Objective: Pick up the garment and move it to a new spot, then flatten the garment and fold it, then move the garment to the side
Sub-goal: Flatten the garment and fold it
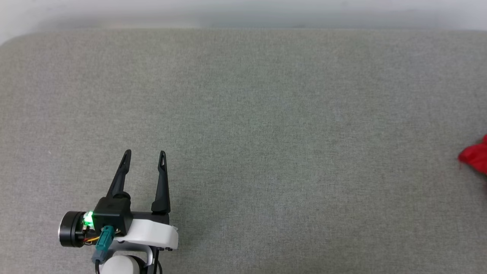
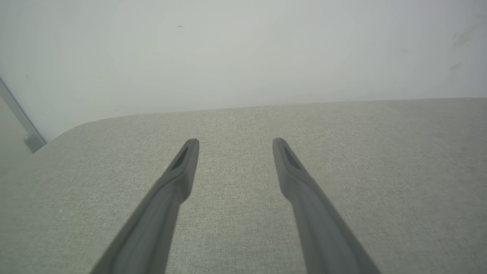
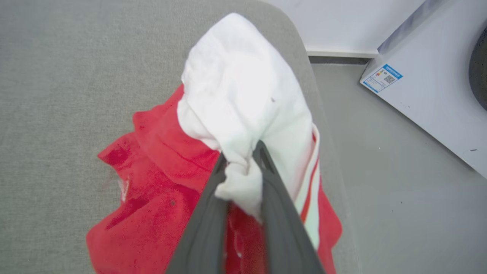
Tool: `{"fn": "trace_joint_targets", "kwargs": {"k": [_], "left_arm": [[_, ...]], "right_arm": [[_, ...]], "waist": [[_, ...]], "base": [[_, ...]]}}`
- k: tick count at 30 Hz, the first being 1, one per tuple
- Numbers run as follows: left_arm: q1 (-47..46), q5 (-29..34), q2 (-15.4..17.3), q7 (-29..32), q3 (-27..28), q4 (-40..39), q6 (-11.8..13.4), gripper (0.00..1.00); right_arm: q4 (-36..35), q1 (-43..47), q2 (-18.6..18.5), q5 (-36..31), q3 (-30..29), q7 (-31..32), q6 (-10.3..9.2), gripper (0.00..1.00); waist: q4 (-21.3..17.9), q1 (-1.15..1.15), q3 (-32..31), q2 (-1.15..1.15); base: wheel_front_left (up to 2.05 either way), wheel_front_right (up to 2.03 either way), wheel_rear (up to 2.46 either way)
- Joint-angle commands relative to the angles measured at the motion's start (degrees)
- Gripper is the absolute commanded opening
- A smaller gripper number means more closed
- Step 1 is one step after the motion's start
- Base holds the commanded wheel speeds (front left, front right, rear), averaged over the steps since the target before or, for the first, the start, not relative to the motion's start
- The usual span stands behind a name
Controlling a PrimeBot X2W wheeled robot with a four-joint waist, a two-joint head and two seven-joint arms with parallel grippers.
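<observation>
Grips only a small white bunch of the garment (image 3: 243, 76) between the squeezed-together fingers of the right gripper (image 3: 241, 152). Leaves the red part lumped on the grey table (image 3: 57, 76), right by its edge. Could slip loose with a fast tug, or drag off the edge onto the floor (image 3: 380, 171). Far across, at the left gripper (image 1: 145, 152): spread wide, holding nothing, too far away to catch.
</observation>
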Motion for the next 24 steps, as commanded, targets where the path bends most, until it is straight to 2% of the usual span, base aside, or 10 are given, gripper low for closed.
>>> {"fn": "trace_joint_targets", "kwargs": {"k": [1, 8, 12, 18, 24], "left_arm": [[0.75, -0.04, 0.17, -0.26, 0.16, -0.01, -0.10, 1.00], [1.72, -0.12, 0.10, -0.26, -0.55, -0.06, -0.26, 1.00], [2.34, -0.52, 0.04, -0.26, -0.64, -0.11, -0.01, 1.00], [2.40, -1.00, -0.03, -0.26, -0.99, -0.08, 0.37, 1.00], [1.40, -1.45, -0.09, -0.26, -1.54, 0.26, 0.47, 1.00]], "right_arm": [[-1.63, -0.56, -0.59, -0.16, -1.05, -1.27, -0.08, 0.00], [-11.16, -3.55, -1.23, -2.32, -4.31, -3.37, -0.08, 0.00], [-17.47, -6.63, 0.63, -5.89, -4.37, -3.08, -0.07, 0.00], [-24.35, -11.86, 6.41, -10.92, 4.32, 0.13, -0.07, 0.00], [-22.34, -16.15, 12.12, -11.73, 18.84, 0.27, -0.08, 0.00]], "waist": [[-0.47, 0.00, -1.44, 0.00], [0.56, 0.00, -3.57, 0.00], [1.77, 0.00, -3.94, 0.00], [3.72, 0.00, -3.75, 0.00], [5.57, 0.00, -2.97, 0.00]], "base": [[0.00, 0.00, 0.00], [0.00, 0.00, 0.00], [0.00, 0.00, 0.00], [0.00, 0.00, 0.00], [0.00, 0.00, 0.00]]}}
